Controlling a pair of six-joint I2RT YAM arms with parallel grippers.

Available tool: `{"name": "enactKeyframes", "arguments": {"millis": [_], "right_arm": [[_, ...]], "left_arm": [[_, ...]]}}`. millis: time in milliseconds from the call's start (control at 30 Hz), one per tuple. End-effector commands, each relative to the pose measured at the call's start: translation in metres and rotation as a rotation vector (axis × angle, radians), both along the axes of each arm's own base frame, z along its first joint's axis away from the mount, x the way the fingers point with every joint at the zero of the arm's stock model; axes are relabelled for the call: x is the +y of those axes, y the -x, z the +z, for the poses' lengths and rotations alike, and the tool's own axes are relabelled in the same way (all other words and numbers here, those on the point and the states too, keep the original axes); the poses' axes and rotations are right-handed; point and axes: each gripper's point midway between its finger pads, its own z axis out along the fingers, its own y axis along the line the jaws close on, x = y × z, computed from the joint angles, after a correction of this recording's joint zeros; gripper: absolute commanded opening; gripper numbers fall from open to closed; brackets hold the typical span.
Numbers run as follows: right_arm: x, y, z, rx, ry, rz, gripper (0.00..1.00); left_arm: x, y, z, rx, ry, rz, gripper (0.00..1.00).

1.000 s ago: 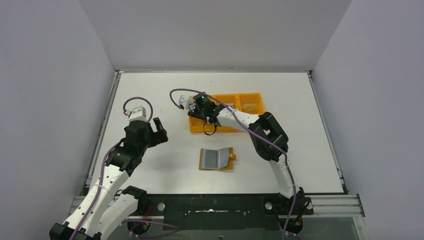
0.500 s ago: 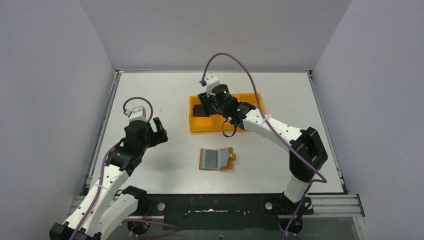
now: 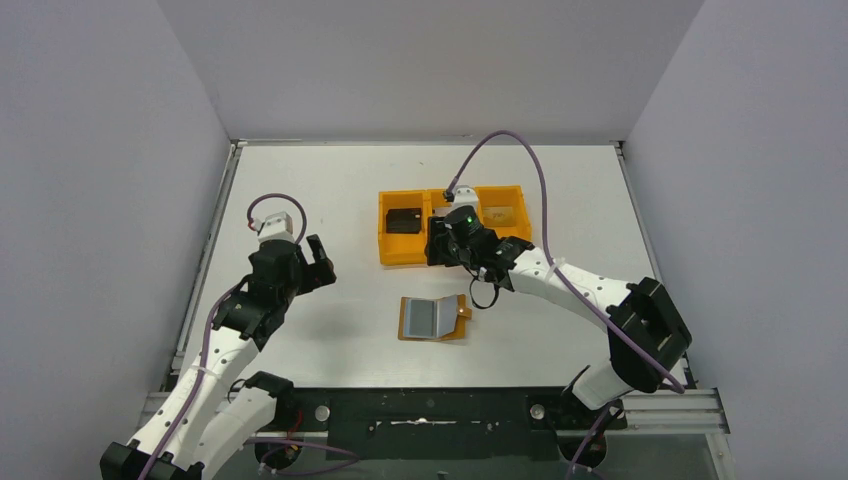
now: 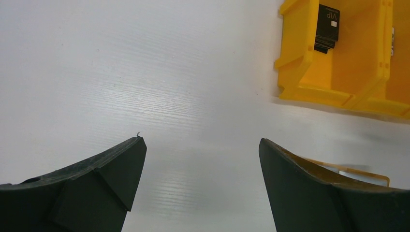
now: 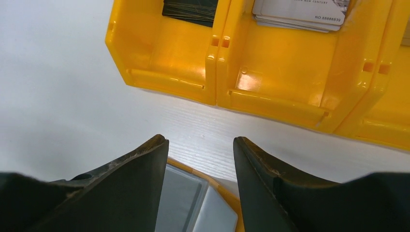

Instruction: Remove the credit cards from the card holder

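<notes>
The card holder (image 3: 435,318) lies open on the table, tan-brown outside and grey inside. In the right wrist view its grey inner panels (image 5: 186,205) show just below my fingers; I cannot tell card from pocket there. A dark credit card (image 3: 404,220) lies in the left compartment of the orange tray (image 3: 398,255), and silvery cards (image 5: 300,12) lie in the middle one. My right gripper (image 3: 438,250) (image 5: 200,142) hovers open and holds nothing, between the tray's near wall and the holder. My left gripper (image 3: 318,262) (image 4: 200,140) stands wide open over bare table to the left.
The orange tray (image 5: 270,96) has three compartments and stands behind the holder; its right compartment (image 3: 502,213) holds something pale. In the left wrist view the tray (image 4: 300,53) with the dark card (image 4: 327,26) is at the upper right. White walls edge the table.
My right arm has drawn back from the tray's left compartment toward the card holder, leaving the dark card in the tray, and its jaws have widened. The left arm has not moved.
</notes>
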Motion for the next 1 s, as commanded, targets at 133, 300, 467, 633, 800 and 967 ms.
{"name": "enactKeyframes", "arguments": {"millis": [133,300,467,633,800,967], "right_arm": [[-0.002,-0.004,0.032,-0.054,-0.097,-0.110,0.53],[0.000,0.004,0.037,-0.046,-0.175,-0.120,0.53],[0.010,0.029,0.018,0.017,-0.188,-0.135,0.51],[0.028,0.060,-0.002,0.031,-0.083,-0.139,0.48],[0.040,0.079,-0.024,0.064,-0.023,-0.149,0.46],[0.048,0.100,-0.051,0.114,0.037,-0.127,0.46]], "left_arm": [[0.003,-0.008,0.022,-0.063,-0.002,0.015,0.89],[0.003,-0.008,0.021,-0.061,-0.002,0.013,0.89],[0.002,-0.008,0.020,-0.058,-0.003,0.013,0.89],[0.004,-0.008,0.020,-0.060,-0.004,0.020,0.89],[0.003,-0.009,0.020,-0.057,-0.003,0.015,0.89],[0.004,-0.008,0.020,-0.057,-0.005,0.018,0.89]]}}
